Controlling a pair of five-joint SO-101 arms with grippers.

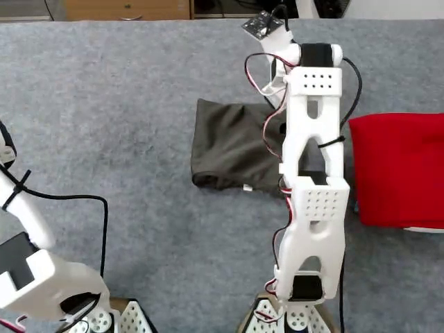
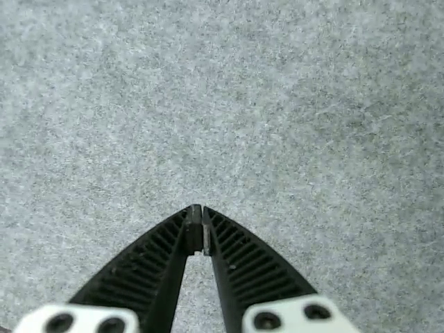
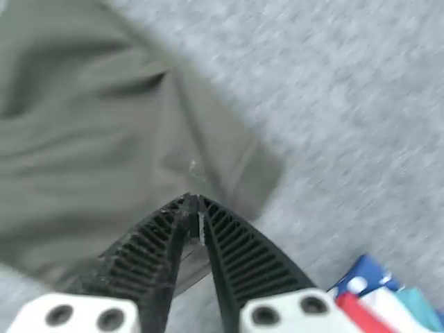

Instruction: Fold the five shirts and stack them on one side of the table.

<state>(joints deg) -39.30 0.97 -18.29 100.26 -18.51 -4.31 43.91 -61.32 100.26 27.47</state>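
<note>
The desk is covered with grey cloth, matt and rough like felt. The dark shirt is soft matt cloth with creases; the red shirt is smoother cloth. The right arm is smooth white plastic. The left pincer and right pincer are black, ribbed, matt plastic.

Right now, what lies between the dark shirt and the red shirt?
High view: the right arm, extended over grey table cover, separates dark shirt from red shirt.
</note>
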